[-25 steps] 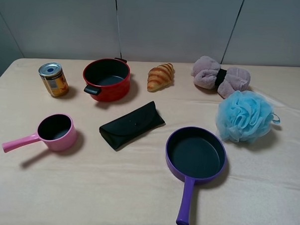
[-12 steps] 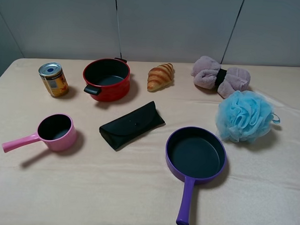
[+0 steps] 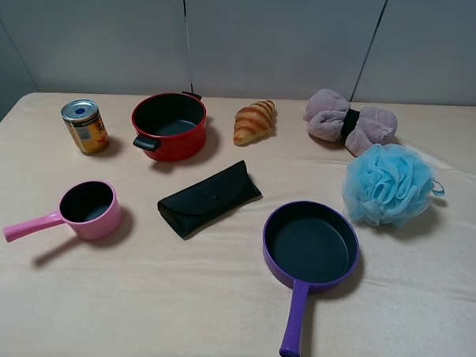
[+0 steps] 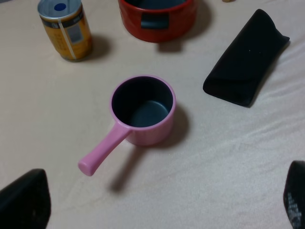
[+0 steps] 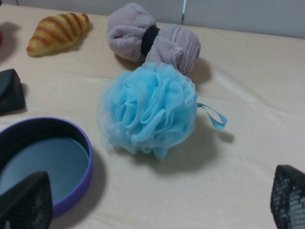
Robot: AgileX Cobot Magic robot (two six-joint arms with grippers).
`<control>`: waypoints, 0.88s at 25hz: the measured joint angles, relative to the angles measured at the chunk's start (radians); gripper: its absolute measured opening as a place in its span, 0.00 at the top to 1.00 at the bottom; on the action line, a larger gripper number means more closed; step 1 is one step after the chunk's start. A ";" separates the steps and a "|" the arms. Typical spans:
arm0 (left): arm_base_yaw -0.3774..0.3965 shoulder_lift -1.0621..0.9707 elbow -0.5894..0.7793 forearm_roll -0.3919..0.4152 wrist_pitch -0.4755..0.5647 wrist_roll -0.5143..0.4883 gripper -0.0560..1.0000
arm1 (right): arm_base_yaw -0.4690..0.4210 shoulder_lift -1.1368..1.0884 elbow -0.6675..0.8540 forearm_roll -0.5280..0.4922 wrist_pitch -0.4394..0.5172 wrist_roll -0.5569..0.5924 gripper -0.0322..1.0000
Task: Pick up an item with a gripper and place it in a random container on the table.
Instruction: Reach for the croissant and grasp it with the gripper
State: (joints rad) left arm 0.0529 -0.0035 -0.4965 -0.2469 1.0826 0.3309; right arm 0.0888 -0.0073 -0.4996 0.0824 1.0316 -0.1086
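The golden-brown croissant (image 3: 255, 121) lies at the back middle of the beige table (image 3: 177, 302), next to the red pot; it also shows in the right wrist view (image 5: 58, 31). The purple frying pan (image 3: 311, 245) sits empty at the front right, handle toward the front edge; part of it shows in the right wrist view (image 5: 43, 162). Neither arm shows in the exterior high view. My left gripper (image 4: 159, 205) is open and empty above the pink saucepan (image 4: 143, 107). My right gripper (image 5: 157, 202) is open and empty, near the blue bath puff (image 5: 147, 112).
A red two-handled pot (image 3: 169, 125) and a tin can (image 3: 85, 126) stand at the back left. A pink saucepan (image 3: 89, 210), a black glasses case (image 3: 209, 198), a blue bath puff (image 3: 388, 185) and a mauve towel bundle (image 3: 349, 120) also lie on the table.
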 joint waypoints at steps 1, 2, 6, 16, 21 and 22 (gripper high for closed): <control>0.000 0.000 0.000 0.000 0.000 0.000 0.01 | 0.000 0.000 0.000 0.000 0.000 0.000 0.30; 0.000 0.000 0.000 0.000 0.000 0.000 0.01 | 0.000 0.000 0.000 0.000 0.000 0.000 0.30; 0.000 0.000 0.000 0.000 0.000 0.000 0.01 | 0.000 0.000 0.000 0.000 0.000 0.000 0.30; 0.000 0.000 0.000 0.000 0.000 0.000 0.01 | 0.000 0.000 0.000 0.000 0.000 0.003 0.30; 0.000 0.000 0.000 0.000 0.000 0.000 0.01 | 0.000 0.000 0.000 0.000 0.000 0.005 0.30; 0.000 0.000 0.000 0.000 0.000 0.000 0.01 | 0.000 0.000 0.000 0.000 0.000 0.006 0.30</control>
State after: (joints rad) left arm 0.0529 -0.0035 -0.4965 -0.2469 1.0826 0.3309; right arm 0.0888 -0.0073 -0.4996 0.0824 1.0316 -0.1023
